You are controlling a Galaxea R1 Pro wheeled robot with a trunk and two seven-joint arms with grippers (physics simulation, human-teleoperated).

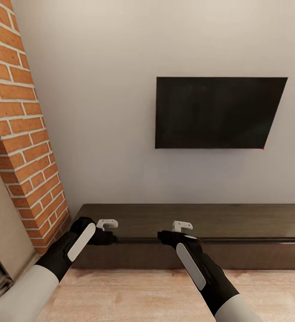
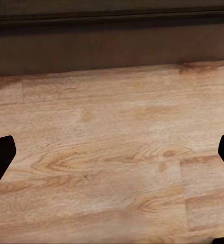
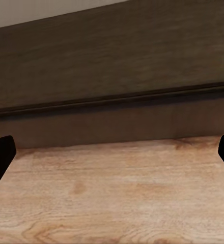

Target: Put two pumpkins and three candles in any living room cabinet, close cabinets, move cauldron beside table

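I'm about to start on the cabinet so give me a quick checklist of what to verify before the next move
1. Cabinet in front of the robot: ok.
2. Cabinet fronts shut: ok, as far as the head view shows.
3. Left gripper empty and open: ok, fingers wide apart over bare wood floor.
4. Right gripper empty and open: ok, fingers wide apart.
5. Both grippers near the cabinet's front edge: ok.
6. Pumpkins, candles, cauldron located: cannot tell.

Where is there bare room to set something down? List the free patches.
The cabinet top is bare from the brick column rightward, below the TV. The wood floor before its front is bare too. Only its near-left edge is crowded, by the left gripper and right gripper.
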